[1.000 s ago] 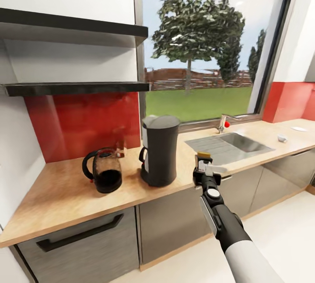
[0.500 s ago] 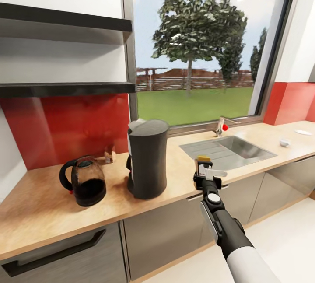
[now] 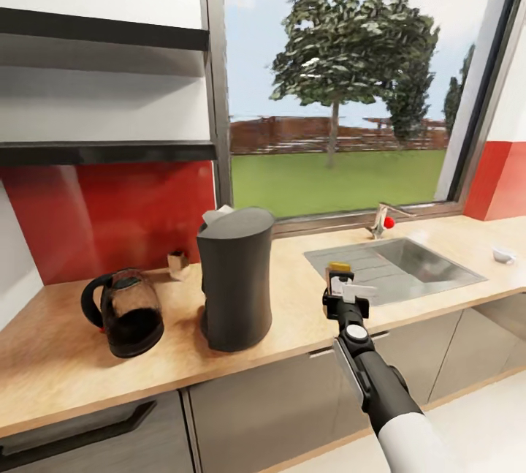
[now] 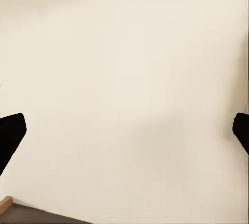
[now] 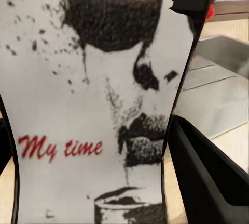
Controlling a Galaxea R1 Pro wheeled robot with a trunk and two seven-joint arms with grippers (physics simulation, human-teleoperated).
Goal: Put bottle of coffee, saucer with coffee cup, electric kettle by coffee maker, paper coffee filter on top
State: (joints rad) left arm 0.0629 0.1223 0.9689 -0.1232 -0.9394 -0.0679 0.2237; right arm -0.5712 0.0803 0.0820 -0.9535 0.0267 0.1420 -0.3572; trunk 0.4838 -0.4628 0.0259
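- Centrally in the lower half of the head view, the right gripper (image 3: 342,289) is clenched on the bottle of coffee (image 3: 340,279), holding it upright over the front edge of the table (image 3: 307,312), just in front of the sink's draining board.
- Up close in the right wrist view, the bottle's white label (image 5: 93,115) carries a dark sketch and red script reading "My time"; a dark finger (image 5: 207,167) presses against the label's side.
- Its yellow-orange cap (image 3: 339,267) shows above the gripper in the head view.
- Left gripper (image 4: 124,133): two black fingertips sit at opposite edges of the left wrist view, spread wide and released, with nothing between them but a plain cream surface.
- Left of centre on the table stands the coffee maker (image 3: 235,279), with the paper coffee filter (image 3: 217,215) white on its top at the back.
- Further left, the electric kettle (image 3: 126,312) holds dark liquid in its lower part.
- Steel sink (image 3: 409,261) at centre right.
- At the right edge, a small white item, likely the coffee cup (image 3: 502,254), rests on the table.
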